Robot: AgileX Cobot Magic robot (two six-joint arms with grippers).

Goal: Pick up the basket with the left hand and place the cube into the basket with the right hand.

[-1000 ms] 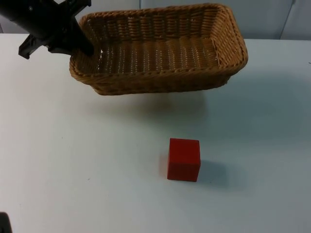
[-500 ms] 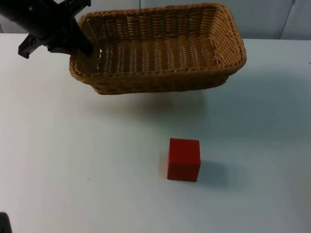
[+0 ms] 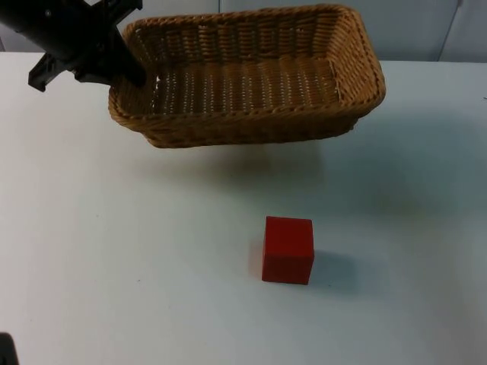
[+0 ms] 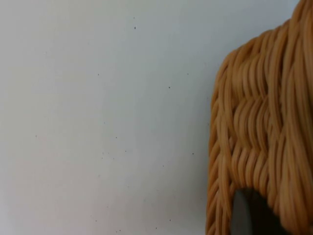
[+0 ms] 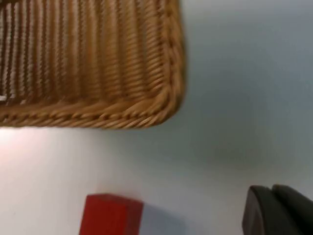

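Observation:
A woven wicker basket [image 3: 251, 114] hangs tilted a little above the table at the back, casting a shadow below it. My left gripper [image 3: 134, 76] is shut on the basket's left rim; the left wrist view has the weave [image 4: 264, 137] close up around a dark fingertip [image 4: 247, 215]. The red cube [image 3: 288, 249] sits on the white table in front of the basket, apart from it. The right wrist view looks down on the basket's corner [image 5: 146, 73] and the cube [image 5: 112, 214], with my right gripper [image 5: 276, 210] hovering above the table to the cube's side.
The white table [image 3: 114, 258] stretches open around the cube on all sides. A grey partition wall [image 3: 426, 30] stands behind the basket.
The basket has shifted very slightly up and to the left in the left gripper. The cube has not moved.

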